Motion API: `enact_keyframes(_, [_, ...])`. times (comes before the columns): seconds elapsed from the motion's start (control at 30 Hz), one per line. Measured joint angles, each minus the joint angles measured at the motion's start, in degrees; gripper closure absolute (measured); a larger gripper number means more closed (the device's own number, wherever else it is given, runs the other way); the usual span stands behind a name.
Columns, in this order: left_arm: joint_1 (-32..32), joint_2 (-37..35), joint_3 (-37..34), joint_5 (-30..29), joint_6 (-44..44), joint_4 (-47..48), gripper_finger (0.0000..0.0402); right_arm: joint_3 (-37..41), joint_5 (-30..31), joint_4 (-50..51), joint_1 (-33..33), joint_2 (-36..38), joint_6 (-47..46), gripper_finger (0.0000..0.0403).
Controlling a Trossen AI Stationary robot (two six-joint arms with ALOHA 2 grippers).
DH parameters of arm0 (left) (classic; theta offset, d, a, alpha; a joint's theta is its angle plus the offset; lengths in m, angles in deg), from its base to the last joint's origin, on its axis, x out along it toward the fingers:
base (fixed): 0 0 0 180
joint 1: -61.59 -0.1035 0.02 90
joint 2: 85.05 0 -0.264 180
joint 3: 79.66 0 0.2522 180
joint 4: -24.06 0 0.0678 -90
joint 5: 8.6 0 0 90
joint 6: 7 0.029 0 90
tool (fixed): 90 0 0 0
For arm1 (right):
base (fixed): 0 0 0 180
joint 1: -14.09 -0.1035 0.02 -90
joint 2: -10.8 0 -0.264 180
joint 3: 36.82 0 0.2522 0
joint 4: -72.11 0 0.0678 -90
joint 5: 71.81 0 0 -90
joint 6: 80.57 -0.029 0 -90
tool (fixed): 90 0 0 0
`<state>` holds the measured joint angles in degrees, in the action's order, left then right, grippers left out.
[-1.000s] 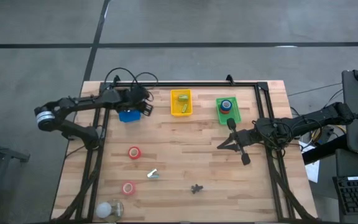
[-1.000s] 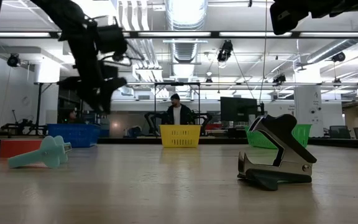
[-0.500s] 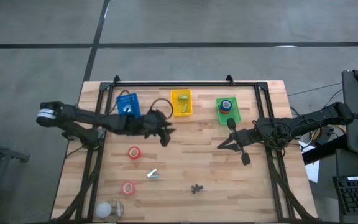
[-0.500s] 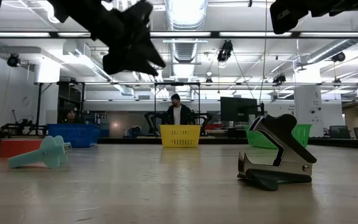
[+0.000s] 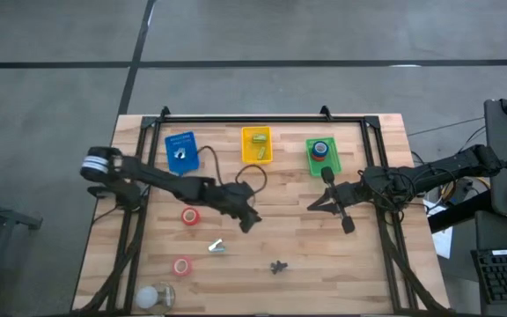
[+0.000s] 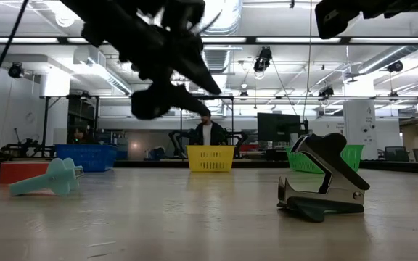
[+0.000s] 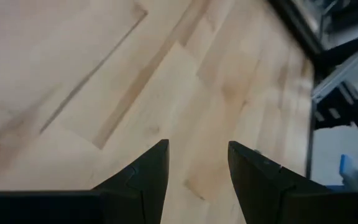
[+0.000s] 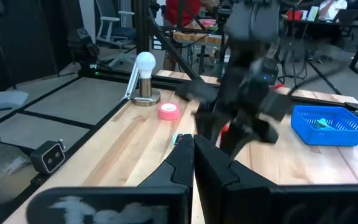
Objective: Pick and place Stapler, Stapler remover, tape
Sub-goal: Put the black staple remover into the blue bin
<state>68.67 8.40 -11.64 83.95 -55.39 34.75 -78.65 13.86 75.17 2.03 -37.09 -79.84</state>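
Low view, nearest first: staple remover sits on the counter, jaws gaping, nothing touching it. Teal piece lies on its side off toward the other edge.

High view: remover is at the near middle of the counter, well apart from both arms. Teal piece lies beside it toward the left arm's side. Pink tape roll and red tape roll lie on bare wood on the left; a light bulb stands at the near left corner.

Left pincer hangs over mid-counter, above the surface, between red roll and remover but touching neither. Left wrist view: fingers parted with a clear gap, nothing between them, only wood below.

Right pincer is on the right side, arm waiting. Right wrist view: fingers pressed together, holding nothing.

Far edge, three bins in a row: blue bin with a small pale item inside, yellow bin with two green items inside, green bin holding what look like tape rolls, blue atop red.

No clear stapler; cannot tell whether either of the yellow bin's items is it.

Room beyond: a person stands behind the yellow bin.
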Motion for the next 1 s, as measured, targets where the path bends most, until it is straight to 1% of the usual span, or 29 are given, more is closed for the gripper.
enact_keyframes(0.1, [0.3, 4.3, 2.7, 1.9, -1.2, -0.2, 0.0234, 0.0, 0.0, 0.0, 0.0, 0.0, 0.2, 0.0394])
enact_keyframes(0.17, [0.6, 7.0, 4.7, 4.9, -1.3, -2.0, 0.0234, 0.0, 0.0, 0.0, 0.0, 0.0, 0.3, 0.0394])
enact_keyframes(0.27, [1.1, 10.8, 7.8, 11.2, -1.7, -4.0, 0.0234, 0.0, 0.0, 0.2, 0.0, 0.0, 0.3, 0.0394])
enact_keyframes(0.47, [2.6, 17.4, 13.8, 17.2, -3.8, -3.9, 0.0234, 0.0, 0.0, 0.5, 0.0, 0.0, 0.3, 0.0394])
enact_keyframes(0.6, [3.4, 20.9, 17.0, 18.1, -4.7, -3.9, 0.0234, 0.0, 0.0, 0.7, 0.0, 0.0, 0.3, 0.0394])
enact_keyframes(0.77, [4.3, 23.6, 19.9, 19.3, -5.6, -3.8, 0.0234, 0.0, 0.0, 1.0, 0.0, 0.0, 0.5, 0.0394])
enact_keyframes(1.0, [5.0, 24.7, 20.7, 23.2, -7.8, -3.5, 0.0234, 0.1, 0.0, 1.0, 0.0, 0.0, 0.5, 0.0394])
